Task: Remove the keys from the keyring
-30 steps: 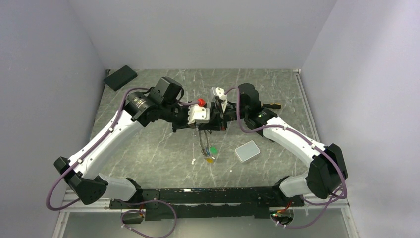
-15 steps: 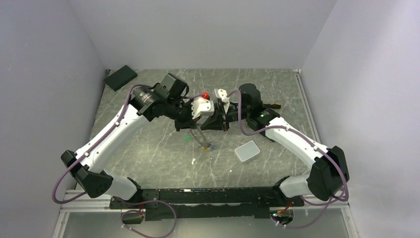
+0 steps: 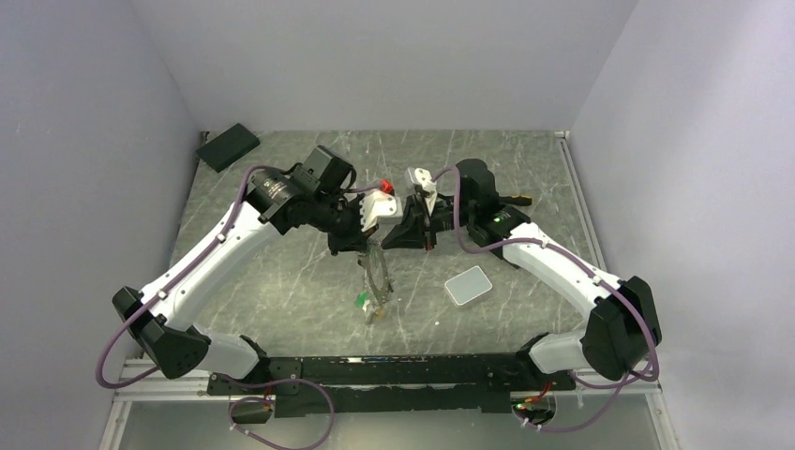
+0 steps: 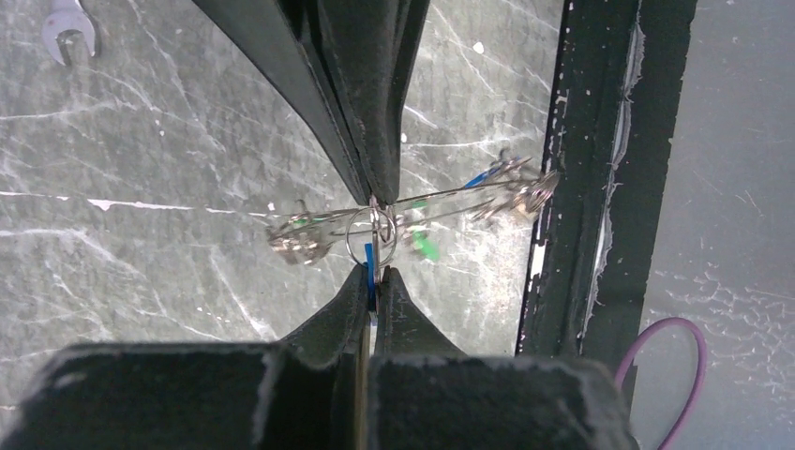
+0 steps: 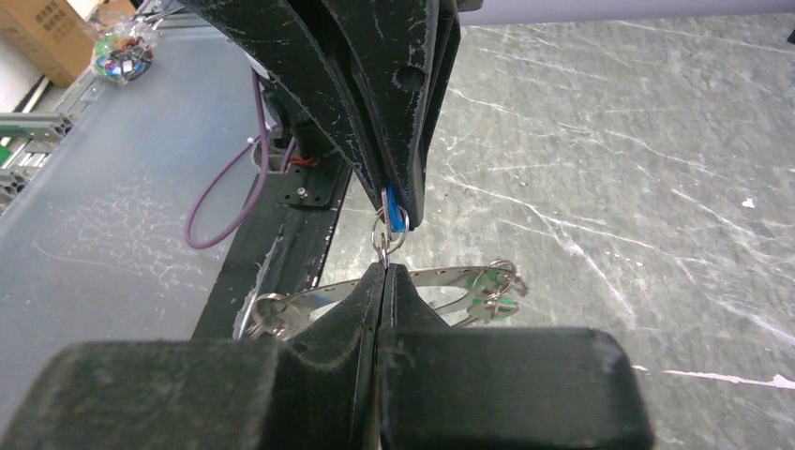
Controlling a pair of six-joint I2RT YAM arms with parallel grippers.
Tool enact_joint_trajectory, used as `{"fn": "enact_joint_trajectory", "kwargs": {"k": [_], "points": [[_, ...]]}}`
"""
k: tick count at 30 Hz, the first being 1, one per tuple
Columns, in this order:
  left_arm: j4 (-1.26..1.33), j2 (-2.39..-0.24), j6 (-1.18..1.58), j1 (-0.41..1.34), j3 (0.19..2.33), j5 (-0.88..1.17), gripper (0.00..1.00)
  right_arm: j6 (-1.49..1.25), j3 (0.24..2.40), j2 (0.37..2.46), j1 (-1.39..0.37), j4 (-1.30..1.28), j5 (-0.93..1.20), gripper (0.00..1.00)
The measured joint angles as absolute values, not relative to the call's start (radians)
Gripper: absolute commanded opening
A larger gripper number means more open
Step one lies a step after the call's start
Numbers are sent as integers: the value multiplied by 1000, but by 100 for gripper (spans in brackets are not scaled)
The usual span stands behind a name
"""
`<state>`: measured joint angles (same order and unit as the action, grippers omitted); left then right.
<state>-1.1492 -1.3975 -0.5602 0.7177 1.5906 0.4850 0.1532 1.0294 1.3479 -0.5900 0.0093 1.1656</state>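
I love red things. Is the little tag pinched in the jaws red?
No, the tag held by the left gripper is blue.

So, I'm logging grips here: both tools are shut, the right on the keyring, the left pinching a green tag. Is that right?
Nearly. The left tool pinches a blue tag, not a green one; the left wrist view shows it between that tool's fingers. The rest stands: both tools are shut, the right tool on the keyring.
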Motion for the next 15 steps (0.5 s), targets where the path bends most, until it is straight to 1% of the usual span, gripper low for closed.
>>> {"fn": "enact_joint_trajectory", "kwargs": {"k": [15], "points": [[-1150, -1369, -562, 718, 1526, 492, 0, 56, 1009, 1348, -567, 86, 1198, 0]]}}
